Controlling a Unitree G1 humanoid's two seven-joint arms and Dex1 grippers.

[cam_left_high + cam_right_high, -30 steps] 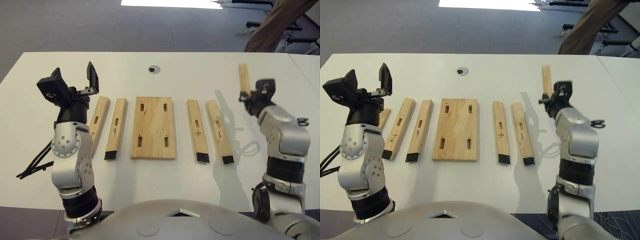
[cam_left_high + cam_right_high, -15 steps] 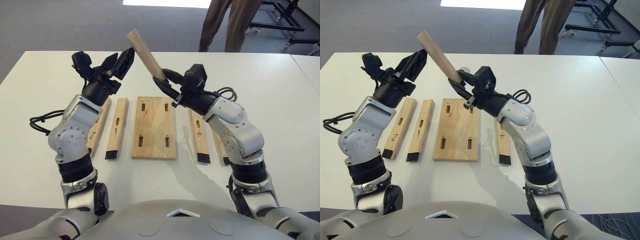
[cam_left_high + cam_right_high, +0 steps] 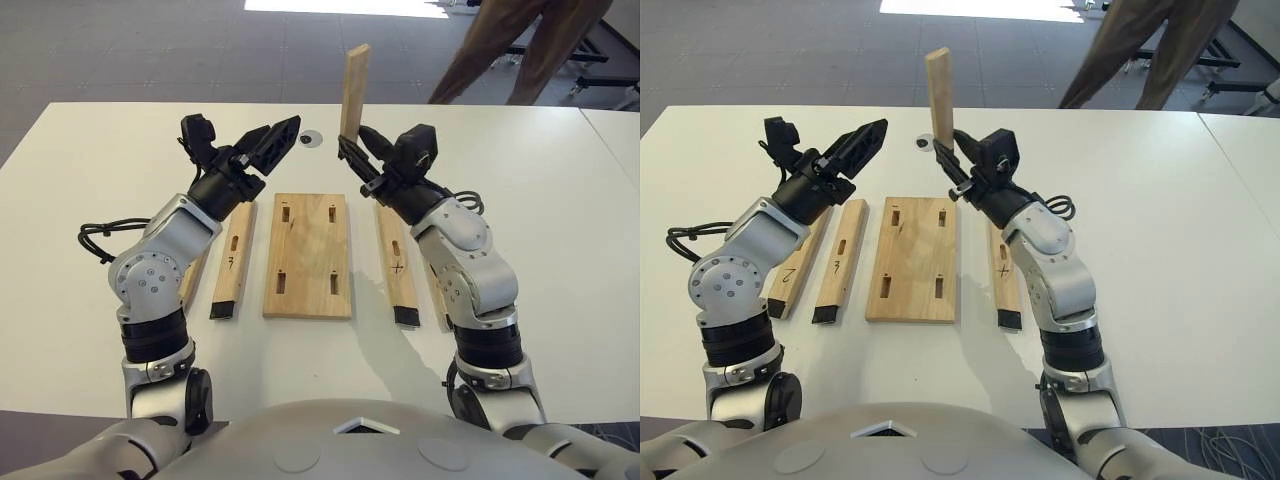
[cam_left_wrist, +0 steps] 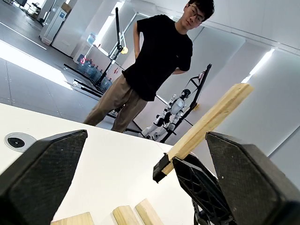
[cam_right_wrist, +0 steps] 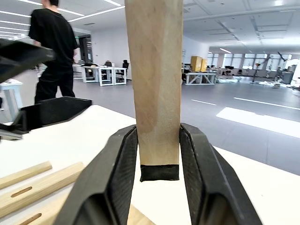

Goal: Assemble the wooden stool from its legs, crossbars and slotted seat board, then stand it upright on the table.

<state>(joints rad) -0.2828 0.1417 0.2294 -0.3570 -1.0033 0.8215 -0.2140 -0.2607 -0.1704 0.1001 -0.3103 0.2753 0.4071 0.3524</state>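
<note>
One black-tipped wooden bar (image 3: 354, 88) stands upright, pinched at its base by the right end effector (image 3: 352, 138); the left end effector (image 3: 283, 137) is spread wide nearby.

White bench (image 3: 120, 180) stood on grey tiled floor (image 3: 150, 50). Round cable port (image 3: 311, 139) sat in bench top near far edge. Bright light patch (image 3: 345, 6) on floor beyond bench. Second white table (image 3: 620, 130) just right of bench. Black wheeled frames (image 3: 612, 60) beyond bench's far right corner. Ceiling light strips (image 5: 93, 10) over open hall behind bench.

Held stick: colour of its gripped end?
Stick end is black; clearest in right wrist view.
</note>
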